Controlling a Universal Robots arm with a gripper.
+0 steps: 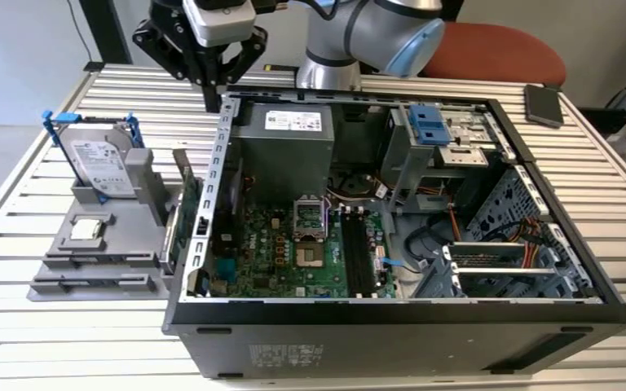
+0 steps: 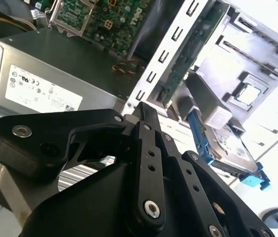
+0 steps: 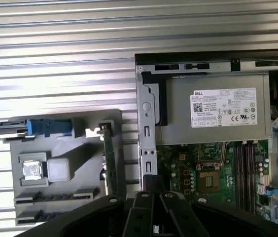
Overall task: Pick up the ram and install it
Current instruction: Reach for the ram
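The ram is hidden or out of view. My gripper (image 1: 213, 99) hangs high over the back corner of the open computer case (image 1: 400, 314), on the exterior view's left. It is above the gap between the case wall and the grey parts holder (image 1: 95, 273). Its black fingers (image 2: 141, 116) are pressed together and nothing shows between them. In the first wrist view the gripper (image 3: 144, 197) looks straight down on the case wall. The motherboard's black memory slots (image 1: 352, 252) (image 3: 245, 165) lie deep inside the case, beside the processor socket (image 1: 309, 220).
The holder carries an upright hard drive (image 1: 101, 163) in blue rails, a square silver chip (image 1: 87, 230) and a green card (image 1: 188, 216) standing on edge. The grey power supply (image 1: 286, 142) lies just under the gripper. A phone (image 1: 544, 104) rests on the slatted table.
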